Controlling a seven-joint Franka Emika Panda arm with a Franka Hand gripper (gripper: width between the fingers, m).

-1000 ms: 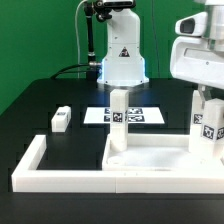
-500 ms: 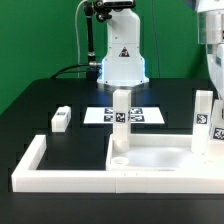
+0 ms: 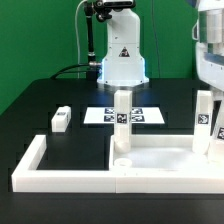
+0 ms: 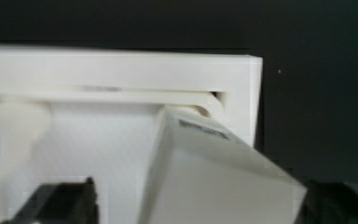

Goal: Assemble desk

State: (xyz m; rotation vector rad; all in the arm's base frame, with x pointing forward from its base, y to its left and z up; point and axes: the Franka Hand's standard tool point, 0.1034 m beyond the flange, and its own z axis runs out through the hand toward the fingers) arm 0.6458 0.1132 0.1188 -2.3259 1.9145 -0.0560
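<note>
1. A black table [image 3: 60, 95] carries everything, with the robot's white base [image 3: 122, 55] at its far side.
2. The U-shaped border rail [image 3: 30, 160] runs along the near edge and up the exterior view's left.
3. The desk's tabletop panel [image 3: 160, 157] lies flat inside the rail, towards the exterior view's right.
4. The marker board [image 3: 95, 115] lies flat beyond the panel.
5. The middle leg [image 3: 121, 120] stands upright at the panel's left corner. The right-hand leg [image 3: 203, 120] stands upright at its right side. The loose leg [image 3: 61, 119] lies on the table, well apart on the left.
6. In the wrist view the gripper [image 4: 194, 205] straddles a fourth leg [image 4: 211, 165] with its jaws apart. A gap shows beside one dark finger [image 4: 60, 205].
</note>
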